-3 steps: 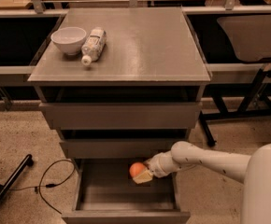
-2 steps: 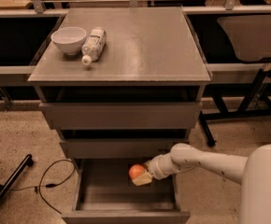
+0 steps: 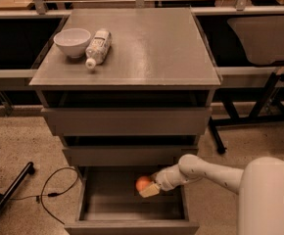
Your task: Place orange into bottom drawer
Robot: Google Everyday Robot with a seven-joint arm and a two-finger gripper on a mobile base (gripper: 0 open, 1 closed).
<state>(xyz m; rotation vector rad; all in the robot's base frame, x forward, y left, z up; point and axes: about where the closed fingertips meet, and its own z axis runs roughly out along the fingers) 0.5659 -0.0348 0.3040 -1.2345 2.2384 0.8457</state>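
Clasping orange (image 3: pixel 143 183), fingers (image 3: pixel 150 191) over bottom drawer (image 3: pixel 127 226)

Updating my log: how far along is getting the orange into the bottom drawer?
Done: the bottom drawer stands pulled open, and the orange is grasped. In hand: the gripper, shut on the orange, holds it over the drawer's interior. Left: letting go and pulling the arm out.

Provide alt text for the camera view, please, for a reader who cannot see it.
The robot's white arm reaches from the right, its two-finger gripper holding a small round orange fruit over the open grey metal bottom drawer. On the grey cabinet top sit a white bowl and a plastic bottle lying on its side.
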